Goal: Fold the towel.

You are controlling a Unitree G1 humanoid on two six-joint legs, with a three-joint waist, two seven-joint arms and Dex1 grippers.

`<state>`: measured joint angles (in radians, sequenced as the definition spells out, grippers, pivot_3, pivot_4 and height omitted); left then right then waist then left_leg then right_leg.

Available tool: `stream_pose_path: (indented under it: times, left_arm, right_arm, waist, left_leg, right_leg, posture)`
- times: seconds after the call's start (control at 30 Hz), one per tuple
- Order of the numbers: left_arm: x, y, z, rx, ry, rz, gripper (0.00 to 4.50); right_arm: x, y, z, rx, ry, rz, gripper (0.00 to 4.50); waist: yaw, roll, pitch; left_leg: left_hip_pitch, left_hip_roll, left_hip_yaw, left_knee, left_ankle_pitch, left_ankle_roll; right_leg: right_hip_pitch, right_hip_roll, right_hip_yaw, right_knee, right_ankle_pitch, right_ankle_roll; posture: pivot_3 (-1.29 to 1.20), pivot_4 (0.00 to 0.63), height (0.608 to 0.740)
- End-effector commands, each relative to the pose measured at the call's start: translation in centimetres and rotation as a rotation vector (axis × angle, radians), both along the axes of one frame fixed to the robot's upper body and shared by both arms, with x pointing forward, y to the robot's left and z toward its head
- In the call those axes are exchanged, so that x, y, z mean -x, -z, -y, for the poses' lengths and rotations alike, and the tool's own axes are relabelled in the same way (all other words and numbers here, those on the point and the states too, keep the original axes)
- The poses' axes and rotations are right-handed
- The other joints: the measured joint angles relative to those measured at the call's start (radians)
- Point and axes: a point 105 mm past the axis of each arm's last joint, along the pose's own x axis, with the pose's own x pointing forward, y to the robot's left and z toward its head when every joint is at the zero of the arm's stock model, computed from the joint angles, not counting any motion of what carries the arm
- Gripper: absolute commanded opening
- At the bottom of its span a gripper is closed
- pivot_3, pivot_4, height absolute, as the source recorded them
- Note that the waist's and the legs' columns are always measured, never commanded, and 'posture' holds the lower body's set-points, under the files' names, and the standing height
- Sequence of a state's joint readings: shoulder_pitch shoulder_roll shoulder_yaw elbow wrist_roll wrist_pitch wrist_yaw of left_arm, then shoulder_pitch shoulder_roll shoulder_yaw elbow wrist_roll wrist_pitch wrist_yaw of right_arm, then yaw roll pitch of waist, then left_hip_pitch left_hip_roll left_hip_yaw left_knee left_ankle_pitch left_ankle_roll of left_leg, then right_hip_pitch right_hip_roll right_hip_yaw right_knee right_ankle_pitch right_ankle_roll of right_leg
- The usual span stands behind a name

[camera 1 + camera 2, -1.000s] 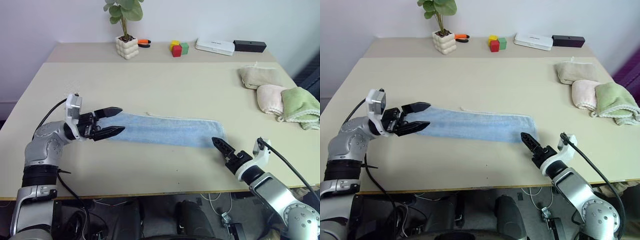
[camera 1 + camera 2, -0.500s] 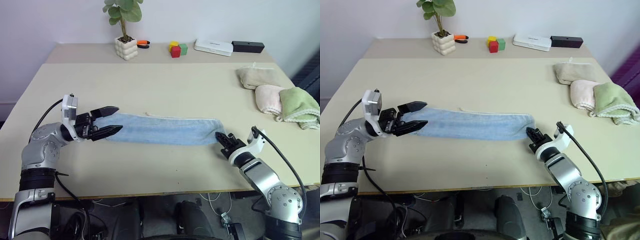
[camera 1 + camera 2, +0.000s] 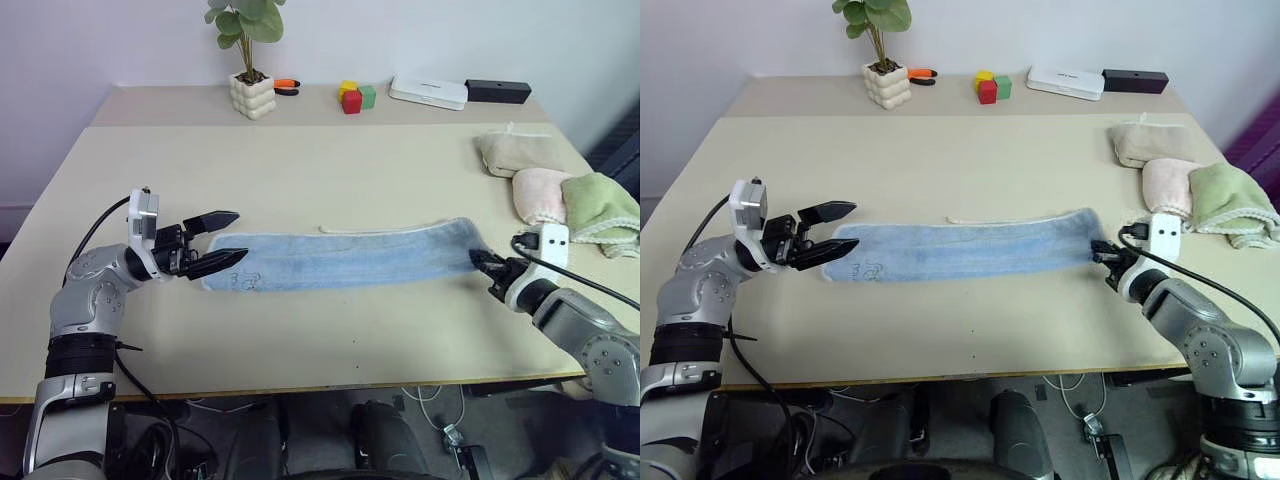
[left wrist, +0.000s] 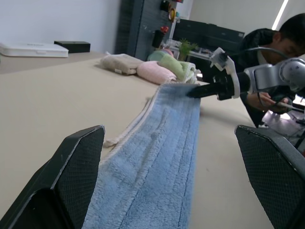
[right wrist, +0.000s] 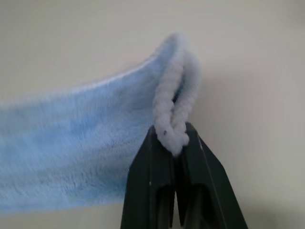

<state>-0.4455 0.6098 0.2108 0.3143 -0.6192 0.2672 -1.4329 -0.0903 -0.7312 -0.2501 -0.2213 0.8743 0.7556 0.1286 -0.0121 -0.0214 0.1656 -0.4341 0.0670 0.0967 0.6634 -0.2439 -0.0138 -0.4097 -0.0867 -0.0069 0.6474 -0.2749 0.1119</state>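
Observation:
The light blue towel point(image 3: 340, 258) lies as a long narrow strip across the near middle of the table, with a dark logo point(image 3: 238, 282) near its left end. My right gripper point(image 3: 487, 264) is shut on the towel's right end; in the right wrist view the whitish hem point(image 5: 174, 114) is pinched between the black fingers point(image 5: 157, 186). My left gripper point(image 3: 228, 239) stands open at the towel's left end, one finger above the cloth and one at its edge, gripping nothing. The towel point(image 4: 157, 167) runs away between the left gripper's fingers in the left wrist view.
Beige point(image 3: 518, 152), pink point(image 3: 540, 195) and green point(image 3: 603, 208) folded towels lie at the right edge. At the back stand a potted plant point(image 3: 250, 60), coloured blocks point(image 3: 354, 97), a white box point(image 3: 429, 92) and a black box point(image 3: 498, 92). A person point(image 4: 274, 52) sits off past the table's right side.
My right gripper shut on the towel's right end and pulled it to the right and away. The towel slid right and stretched, baring the logo. My left gripper stayed put.

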Motion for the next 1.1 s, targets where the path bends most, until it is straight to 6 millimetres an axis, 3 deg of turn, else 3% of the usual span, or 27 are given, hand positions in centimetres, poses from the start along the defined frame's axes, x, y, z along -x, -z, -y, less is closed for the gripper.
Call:
stream_pose_path:
  times: [0.03, 0.13, 0.23, 0.3, 0.5, 0.63, 0.8, 1.1]
  left_arm:
    - [0.0, -0.7, -0.2, -0.011, -0.004, 0.041, 4.5]
    - [0.0, -0.6, -0.3, -0.015, -0.008, 0.043, 4.5]
    - [0.3, -0.8, -0.2, -0.012, 0.009, 0.041, 4.5]
    - [0.7, -0.9, -0.2, -0.026, 0.023, 0.052, 4.5]
    - [0.9, -1.0, -0.6, -0.037, 0.018, 0.046, 4.5]
    - [1.0, -1.1, -0.5, -0.037, 0.016, 0.043, 4.5]
    - [1.4, -1.1, -0.3, -0.04, 0.017, 0.044, 4.5]
    - [1.8, -0.8, -0.4, -0.046, -0.002, 0.037, 4.5]
  right_arm:
    - [-0.9, -3.9, -1.9, 0.145, -0.113, 0.134, 0.07]
    - [-1.2, -5.8, -4.8, 0.156, -0.219, 0.185, 0.07]
    - [-0.9, -6.3, -7.9, 0.126, -0.319, 0.182, 0.07]
    - [-0.4, -5.7, -10.2, 0.151, -0.411, 0.155, 0.07]
    - [-0.9, -5.0, -14.0, 0.095, -0.499, 0.146, 0.07]
    - [-0.8, -4.0, -17.6, 0.08, -0.599, 0.129, 0.07]
    - [-0.5, -2.5, -20.0, 0.062, -0.669, 0.094, 0.07]
    - [0.6, -1.2, -22.0, 0.075, -0.754, 0.079, 0.07]
  waist:
    - [-0.001, 0.0, 0.0]
    - [-0.001, 0.0, 0.0]
    - [0.0, 0.0, 0.0]
    - [0.001, 0.0, 0.0]
    - [0.001, -0.001, 0.0]
    - [-0.002, -0.001, 0.0]
    - [0.0, 0.0, 0.0]
    - [-0.002, 0.0, 0.0]
  left_leg:
    - [0.0, 0.0, 0.0, 0.0, 0.0, 0.0]
    - [0.0, 0.0, 0.0, 0.0, 0.0, 0.0]
    - [0.0, 0.0, 0.0, 0.0, 0.0, 0.0]
    - [0.0, 0.0, 0.0, 0.0, 0.0, 0.0]
    - [-0.001, 0.0, 0.0, 0.0, 0.0, 0.0]
    - [-0.001, 0.0, 0.0, 0.0, 0.0, 0.0]
    - [-0.002, 0.0, 0.001, 0.0, 0.0, 0.0]
    - [-0.005, 0.0, 0.0, 0.0, 0.0, 0.0]
  right_leg:
    - [0.0, 0.0, 0.0, 0.0, -0.001, -0.001]
    - [0.0, 0.0, 0.0, 0.0, -0.001, -0.002]
    - [-0.001, 0.0, 0.0, 0.0, 0.0, -0.001]
    - [-0.001, 0.0, 0.0, 0.0, 0.0, 0.0]
    - [-0.001, -0.001, 0.0, 0.0, -0.001, -0.002]
    - [-0.002, 0.0, -0.001, 0.0, -0.001, -0.002]
    - [-0.003, -0.001, -0.001, 0.0, -0.001, -0.002]
    - [-0.006, 0.0, -0.001, 0.001, 0.0, 0.0]
  posture:
    - [0.0, 0.15, 0.735]
    - [0.0, 0.15, 0.735]
    - [0.0, 0.15, 0.735]
    - [0.0, 0.15, 0.735]
    - [0.0, 0.15, 0.735]
    - [0.0, 0.15, 0.735]
    - [0.0, 0.15, 0.735]
    - [0.0, 0.15, 0.735]
